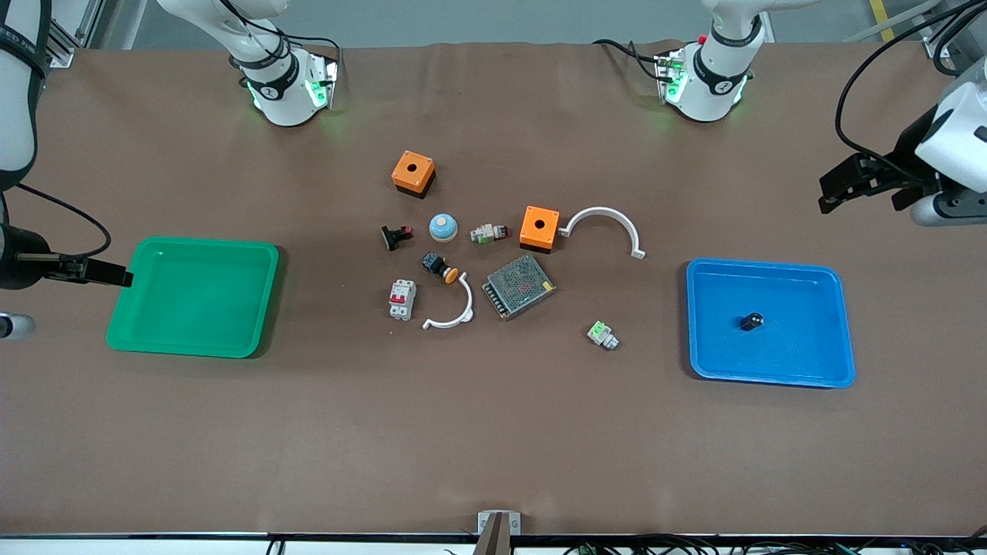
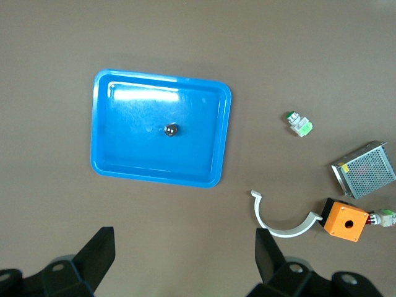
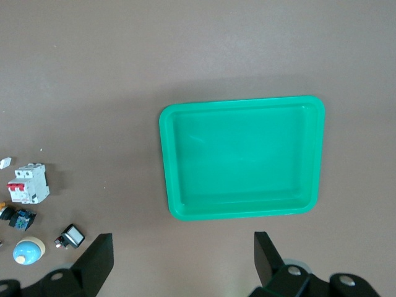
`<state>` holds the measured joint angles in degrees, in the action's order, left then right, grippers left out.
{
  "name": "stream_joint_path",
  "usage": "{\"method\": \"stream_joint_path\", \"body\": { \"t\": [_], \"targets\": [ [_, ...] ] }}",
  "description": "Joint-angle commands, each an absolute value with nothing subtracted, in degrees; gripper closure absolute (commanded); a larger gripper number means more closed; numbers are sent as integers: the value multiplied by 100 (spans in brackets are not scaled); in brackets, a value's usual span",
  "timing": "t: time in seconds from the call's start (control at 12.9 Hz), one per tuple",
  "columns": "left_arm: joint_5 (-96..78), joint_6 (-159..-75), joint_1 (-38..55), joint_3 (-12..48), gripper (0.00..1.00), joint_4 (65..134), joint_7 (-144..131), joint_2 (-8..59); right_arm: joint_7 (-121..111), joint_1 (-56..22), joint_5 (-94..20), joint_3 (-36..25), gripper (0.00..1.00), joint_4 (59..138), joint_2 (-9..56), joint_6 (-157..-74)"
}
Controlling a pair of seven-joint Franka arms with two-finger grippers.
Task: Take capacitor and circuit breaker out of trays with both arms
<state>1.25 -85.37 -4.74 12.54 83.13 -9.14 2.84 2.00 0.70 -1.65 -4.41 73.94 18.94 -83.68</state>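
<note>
The breaker [image 1: 402,299], a pale block with red levers, lies on the table among the parts in the middle; it also shows in the right wrist view [image 3: 27,184]. The capacitor [image 1: 752,321], a tiny black cylinder, lies in the blue tray [image 1: 771,370]; it also shows in the left wrist view [image 2: 171,130]. My left gripper [image 1: 860,193] is open and holds nothing, up over bare table beside the blue tray [image 2: 99,124]. My right gripper [image 1: 116,275] is open and holds nothing, over the table beside the green tray [image 1: 193,339], which also shows in the right wrist view [image 3: 241,210].
In the middle lie two orange boxes [image 1: 412,172] [image 1: 539,227], two white curved pieces [image 1: 605,220] [image 1: 451,316], a metal mesh box [image 1: 519,286], a blue dome [image 1: 443,227], two green-faced blocks [image 1: 602,334] [image 1: 490,233], an orange-capped push-button [image 1: 439,267] and a red-tipped black part [image 1: 395,236].
</note>
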Motion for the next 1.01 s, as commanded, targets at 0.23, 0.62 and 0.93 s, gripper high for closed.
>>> {"method": "stream_joint_path", "body": {
  "t": [0.23,0.62,0.93],
  "targets": [
    [264,-8780,-510,1310,0,8701,-827,27,158,-317,-176,-712,0,9140,563,-9220],
    [246,-9308,-615,1257,0,9571,-432,-563,114,-273,-158,-686,0,9509,19,-9150],
    [255,-9290,-615,1257,0,9256,-307,-326,97,-185,-1,-537,0,9746,-351,-9061]
  ]
}}
